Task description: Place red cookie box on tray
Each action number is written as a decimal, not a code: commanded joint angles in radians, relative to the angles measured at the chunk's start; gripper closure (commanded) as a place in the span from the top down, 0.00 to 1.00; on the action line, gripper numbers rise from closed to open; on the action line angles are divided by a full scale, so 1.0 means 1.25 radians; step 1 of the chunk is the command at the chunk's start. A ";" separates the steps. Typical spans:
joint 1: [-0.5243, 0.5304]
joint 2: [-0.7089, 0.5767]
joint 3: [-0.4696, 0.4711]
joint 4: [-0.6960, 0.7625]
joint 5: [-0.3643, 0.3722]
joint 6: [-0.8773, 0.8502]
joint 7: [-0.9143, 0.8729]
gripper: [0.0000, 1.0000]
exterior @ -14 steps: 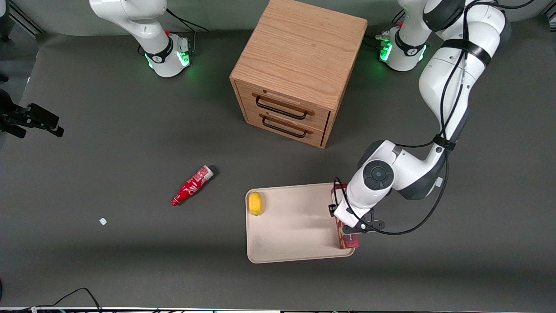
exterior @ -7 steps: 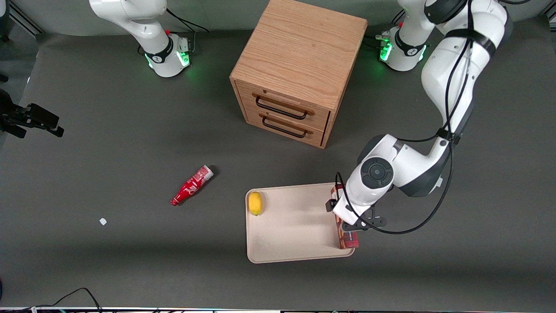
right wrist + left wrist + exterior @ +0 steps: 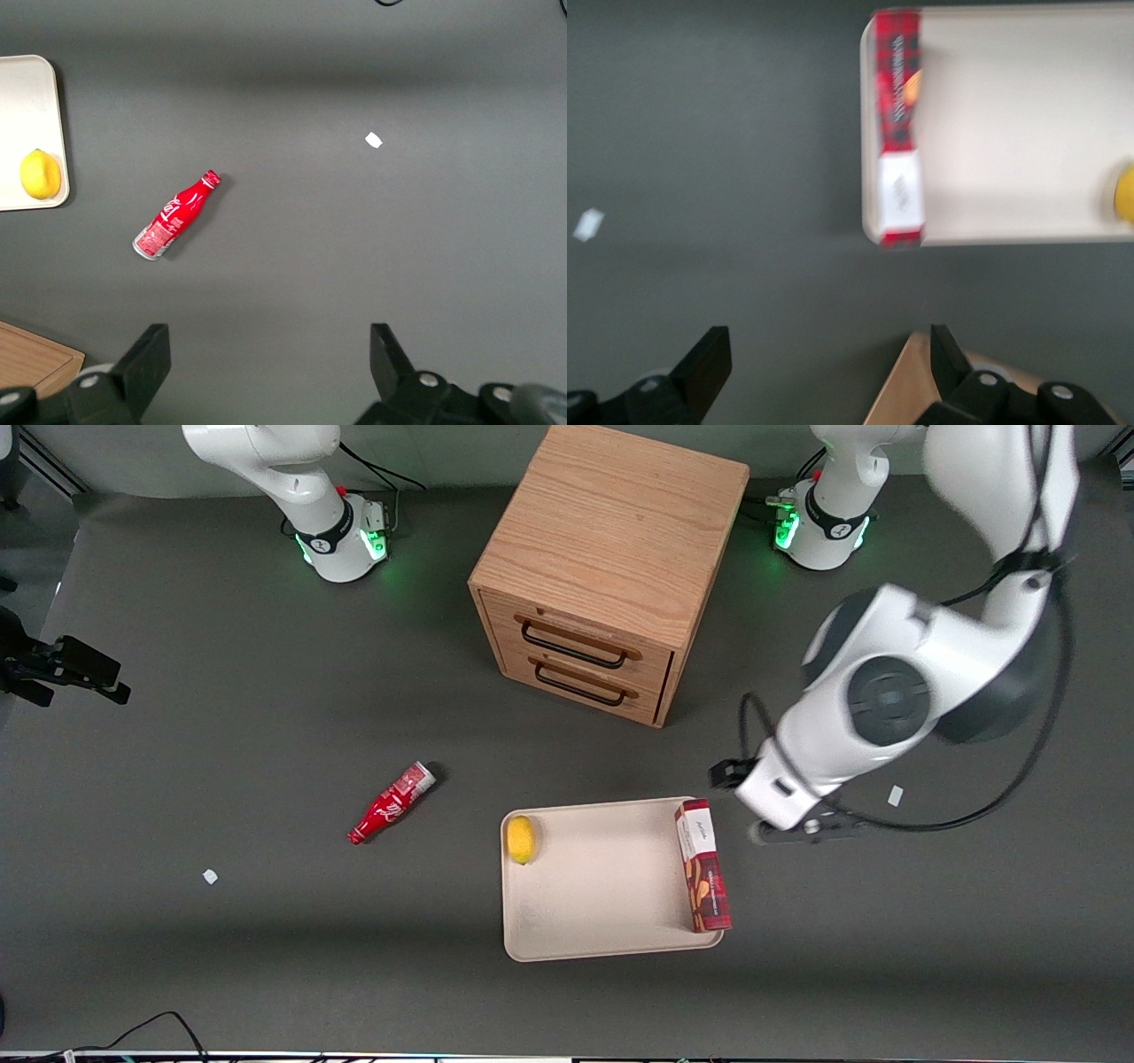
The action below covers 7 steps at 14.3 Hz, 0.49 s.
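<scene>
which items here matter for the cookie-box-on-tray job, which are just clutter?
Job items: red cookie box, lying along the tray edge nearest the working arm; gripper, open, raised above the bare table beside the tray.

Clutter: lemon on the tray, red bottle, wooden cabinet, paper scrap.

- Front view: even, diffuse overhead light; the matte dark-grey table surface (image 3: pixel 221 691) shows no glare.
- The light oak two-drawer cabinet (image 3: pixel 611 558) casts only a soft shadow; a broad dim band crosses the table nearer the camera.
- The left gripper (image 3: pixel 797 831), above the table just beside the large cream-beige tray (image 3: pixel 602 948), is smeared.
- Left wrist view: the scene is soft; the gripper (image 3: pixel 828 363) fingers (image 3: pixel 709 372), spread wide, are fairly sharp, but lettering on the slim dark-red cardboard cookie box (image 3: pixel 899 133) is illegible.
- Right wrist view: sharp.
</scene>
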 commanded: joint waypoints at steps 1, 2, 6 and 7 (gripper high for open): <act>0.006 -0.143 0.120 -0.029 -0.086 -0.139 0.153 1.00; 0.005 -0.185 0.160 -0.032 -0.091 -0.195 0.198 1.00; 0.001 -0.371 0.296 -0.161 -0.106 -0.254 0.372 1.00; 0.000 -0.432 0.323 -0.225 -0.112 -0.241 0.405 1.00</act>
